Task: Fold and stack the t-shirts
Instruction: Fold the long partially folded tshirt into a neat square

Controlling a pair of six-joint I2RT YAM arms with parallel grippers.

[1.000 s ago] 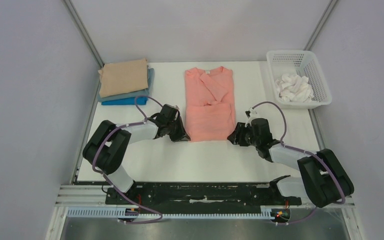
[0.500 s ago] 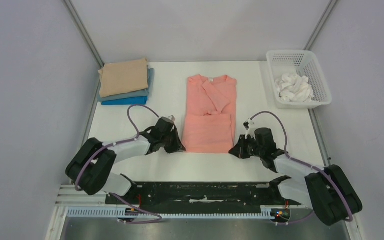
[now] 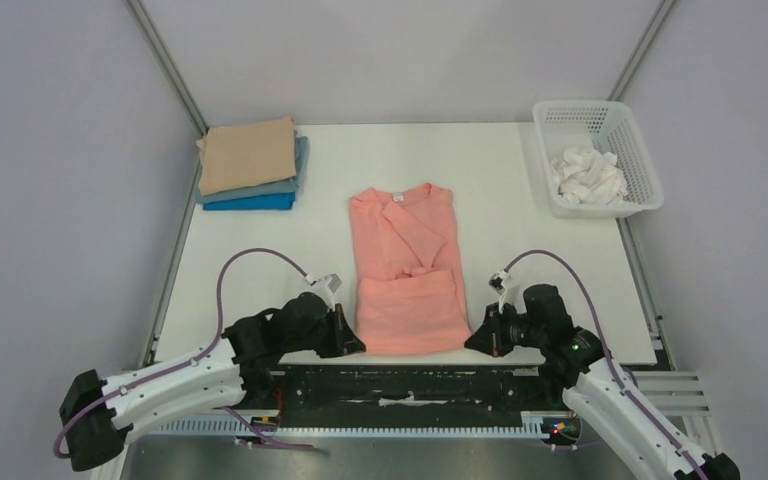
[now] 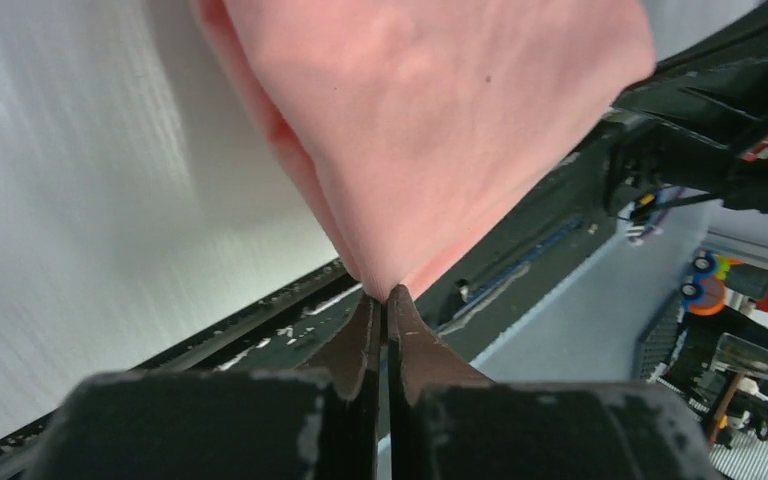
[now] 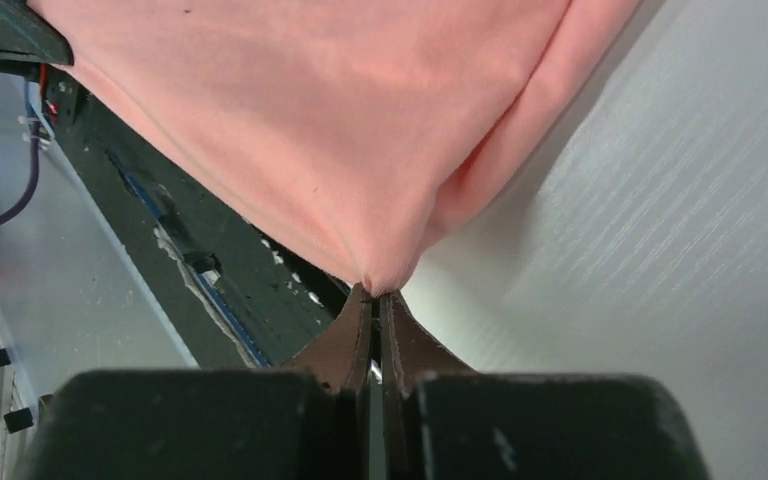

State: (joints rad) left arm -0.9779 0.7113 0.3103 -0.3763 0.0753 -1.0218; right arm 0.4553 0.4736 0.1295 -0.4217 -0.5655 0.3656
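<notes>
- Two closed grippers are recorded, each clamped on a corner of one garment.
- Of these, the left gripper [image 4: 387, 296] is seen with its fingers pressed tip to tip. The near left corner of the salmon-pink t-shirt [image 4: 430, 120] is pinched between the tips, and the cloth is drawn into a small peak there.
- The right gripper [image 5: 373, 292] is seen with its fingers closed in the same way. The near right corner of the same shirt is nipped at the very tips.
- The hem of the shirt is held stretched between the two sets of fingertips. The body is laid flat on the table [image 3: 530, 240], running away from them. The sleeves are folded inward over the body, and the collar is placed at the end farthest from the fingers. An edge is seen across the body partway up.
- The black rail [image 3: 410, 382] is placed just behind and below both sets of fingertips, along the table's near edge.
- A folded stack is placed far beyond the left fingers, at the far left corner and well apart from the held shirt. The tan shirt [image 3: 248, 152] is on top, the grey-blue shirt [image 3: 301, 162] is beneath it, and the bright blue shirt [image 3: 250, 204] is at the bottom.
- The basket [image 3: 588, 106], of white mesh, is placed far beyond the right fingers at the far right corner, with crumpled white cloth [image 3: 585, 176] inside it.
</notes>
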